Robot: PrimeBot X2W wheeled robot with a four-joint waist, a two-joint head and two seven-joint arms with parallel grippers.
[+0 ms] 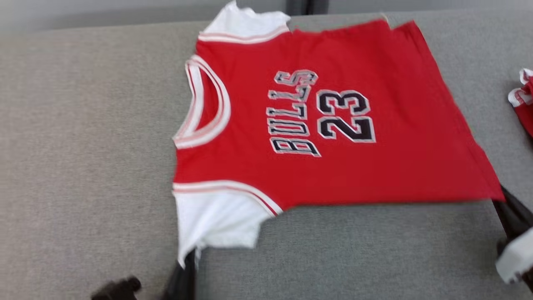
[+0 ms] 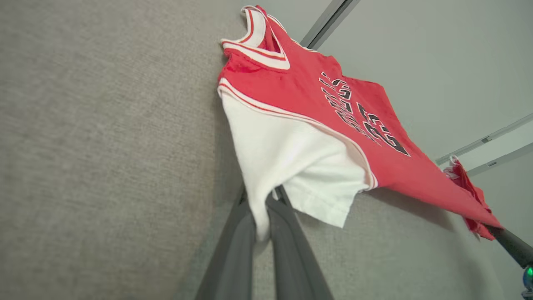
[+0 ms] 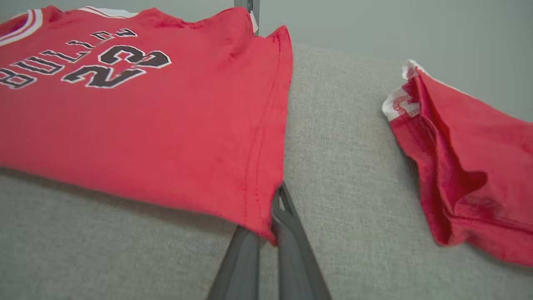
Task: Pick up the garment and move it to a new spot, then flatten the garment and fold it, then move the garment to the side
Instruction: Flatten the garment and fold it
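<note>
A red jersey (image 1: 325,125) with white sleeves and black "BULLS 23" lettering is held stretched above the grey surface, neck to the left in the head view. My left gripper (image 1: 189,256) is shut on the near white sleeve (image 2: 291,166), pinching its tip between the dark fingers (image 2: 233,258). My right gripper (image 1: 501,196) is shut on the jersey's near bottom corner (image 3: 262,225). The near edge of the jersey (image 3: 145,125) is held just above the surface and casts a shadow below it; its far edge rests near the surface's back.
A second red garment (image 3: 466,166) with a white patch lies crumpled on the grey fabric surface (image 1: 83,146) to the right of the jersey. A pale wall and a metal rail (image 2: 329,21) stand behind the surface's far edge.
</note>
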